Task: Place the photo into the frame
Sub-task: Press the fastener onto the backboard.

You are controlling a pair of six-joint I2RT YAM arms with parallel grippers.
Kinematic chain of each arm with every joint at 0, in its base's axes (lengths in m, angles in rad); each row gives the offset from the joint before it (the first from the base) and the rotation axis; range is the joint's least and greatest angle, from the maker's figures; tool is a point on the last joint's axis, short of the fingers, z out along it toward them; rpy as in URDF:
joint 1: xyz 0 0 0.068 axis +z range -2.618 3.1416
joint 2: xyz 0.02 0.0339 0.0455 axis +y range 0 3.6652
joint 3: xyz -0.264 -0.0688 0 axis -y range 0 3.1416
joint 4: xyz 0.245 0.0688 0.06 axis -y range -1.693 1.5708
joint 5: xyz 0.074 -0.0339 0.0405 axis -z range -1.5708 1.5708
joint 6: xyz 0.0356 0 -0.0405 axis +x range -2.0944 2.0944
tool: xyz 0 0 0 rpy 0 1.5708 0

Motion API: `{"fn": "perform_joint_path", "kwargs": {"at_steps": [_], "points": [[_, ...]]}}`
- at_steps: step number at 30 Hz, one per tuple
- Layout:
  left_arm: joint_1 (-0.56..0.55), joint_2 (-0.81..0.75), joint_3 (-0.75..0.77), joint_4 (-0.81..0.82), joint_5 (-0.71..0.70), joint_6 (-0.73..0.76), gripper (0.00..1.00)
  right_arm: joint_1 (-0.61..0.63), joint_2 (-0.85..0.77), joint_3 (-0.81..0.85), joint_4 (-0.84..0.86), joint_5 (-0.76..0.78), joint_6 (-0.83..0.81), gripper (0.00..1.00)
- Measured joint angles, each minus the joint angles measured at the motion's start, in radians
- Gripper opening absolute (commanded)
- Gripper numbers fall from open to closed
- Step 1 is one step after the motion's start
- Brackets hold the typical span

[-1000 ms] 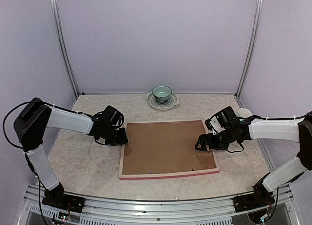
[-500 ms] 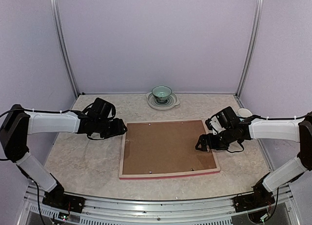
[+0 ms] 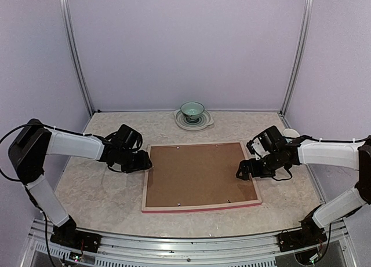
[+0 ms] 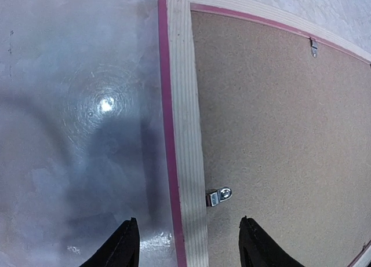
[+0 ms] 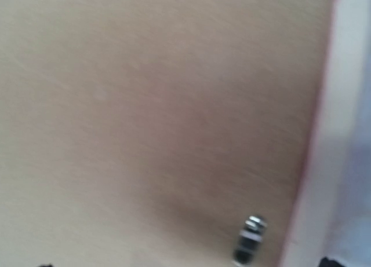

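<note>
The left jaws are held apart and empty, straddling the pale left rail of the frame (image 4: pixel 185 134) just above a metal tab (image 4: pixel 218 196). The right jaws are spread wide over the backing board (image 3: pixel 197 174), close to a right-side tab (image 5: pixel 249 239) (that view is blurred). The frame lies face down on the desk (image 3: pixel 104 191). The photo is not seen and is presumably hidden under the board. If either of the 2 tabs is pushed off-centre, the frame could be slid or 1 corner lifted, and the board left unsecured.

centre: frame (image 3: pixel 203 207) lying flat | back: bowl (image 3: pixel 192 109), well apart | left: open table (image 3: pixel 98 186)
</note>
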Motion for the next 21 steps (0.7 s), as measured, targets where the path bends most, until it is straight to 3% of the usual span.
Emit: {"fn": "perform_joint_path", "kwargs": {"at_steps": [11,21], "points": [[-0.005,0.000,-0.036,0.014,0.029,0.000,0.59,-0.006,0.006,0.054,-0.121,0.099,-0.087,0.91],[-0.013,0.000,-0.058,0.051,0.042,-0.003,0.59,-0.011,0.104,0.063,-0.121,0.140,-0.112,0.80]]}}
